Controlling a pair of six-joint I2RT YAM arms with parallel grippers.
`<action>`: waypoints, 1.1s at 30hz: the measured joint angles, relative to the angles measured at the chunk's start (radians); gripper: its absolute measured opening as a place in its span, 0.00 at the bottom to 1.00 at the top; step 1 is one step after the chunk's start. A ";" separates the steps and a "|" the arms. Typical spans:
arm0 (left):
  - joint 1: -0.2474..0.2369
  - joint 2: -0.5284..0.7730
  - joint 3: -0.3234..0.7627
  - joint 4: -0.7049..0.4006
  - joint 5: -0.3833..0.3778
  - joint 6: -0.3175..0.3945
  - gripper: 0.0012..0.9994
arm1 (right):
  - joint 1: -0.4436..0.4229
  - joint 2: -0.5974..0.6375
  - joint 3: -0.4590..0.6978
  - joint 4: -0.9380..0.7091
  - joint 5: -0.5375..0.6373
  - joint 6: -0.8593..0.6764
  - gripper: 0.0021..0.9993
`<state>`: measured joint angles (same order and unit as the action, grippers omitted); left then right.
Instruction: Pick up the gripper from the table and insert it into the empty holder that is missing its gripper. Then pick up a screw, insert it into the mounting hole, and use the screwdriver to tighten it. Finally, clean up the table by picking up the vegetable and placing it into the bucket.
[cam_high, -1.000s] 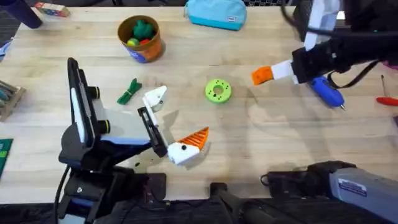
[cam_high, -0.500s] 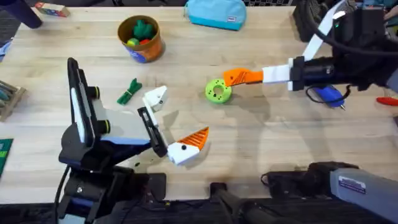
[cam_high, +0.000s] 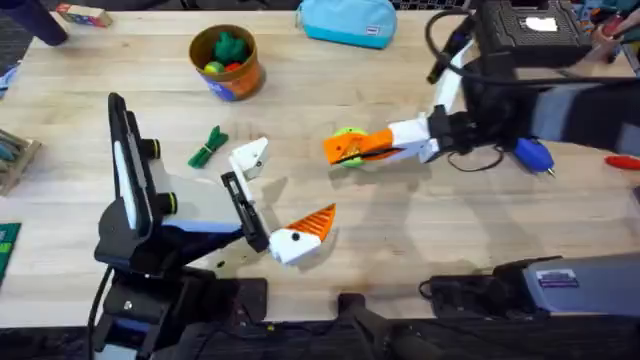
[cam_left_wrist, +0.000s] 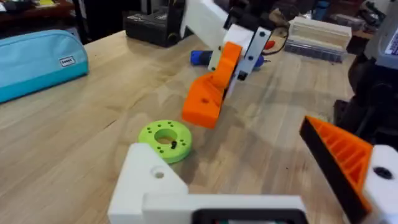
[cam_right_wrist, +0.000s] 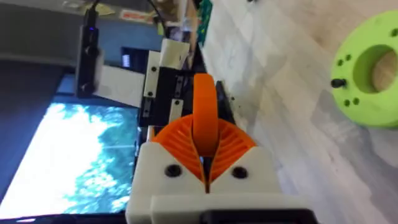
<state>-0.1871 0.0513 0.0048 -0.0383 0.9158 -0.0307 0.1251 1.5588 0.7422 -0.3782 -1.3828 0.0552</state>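
The left gripper's own white finger was well away from the right gripper (cam_high: 345, 150), out past its orange tips, with the dark-green vegetable (cam_high: 207, 147) just beyond it and the orange bucket (cam_high: 228, 61) farther off. The right gripper reached low across the wood, its fingertips over the lime-green disc (cam_high: 349, 146), probably on its way toward the white piece. Its orange pads (cam_right_wrist: 205, 134) were pressed together with an orange fingertip between them, which the right wrist view showed plainly and the overhead did not. The left gripper (cam_high: 300, 236) rested near the table's front edge, carrying one orange-ribbed finger (cam_high: 315, 222) beside the bare white holder (cam_high: 243, 211), apparently parked so the mount stayed reachable. With one fingertip missing, it was fully open.
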 joint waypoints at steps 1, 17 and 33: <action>0.000 0.000 0.000 0.000 0.000 0.000 0.99 | 0.011 0.021 0.000 0.020 -0.013 0.014 0.01; 0.000 0.000 0.000 0.000 0.000 0.000 0.99 | 0.136 0.117 -0.006 0.480 -0.025 0.458 0.01; 0.000 0.000 0.000 0.000 0.000 0.000 0.99 | 0.261 0.117 -0.006 0.757 0.030 0.765 0.01</action>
<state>-0.1871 0.0513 0.0048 -0.0383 0.9157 -0.0303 0.3865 1.6760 0.7357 0.3790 -1.3526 0.8205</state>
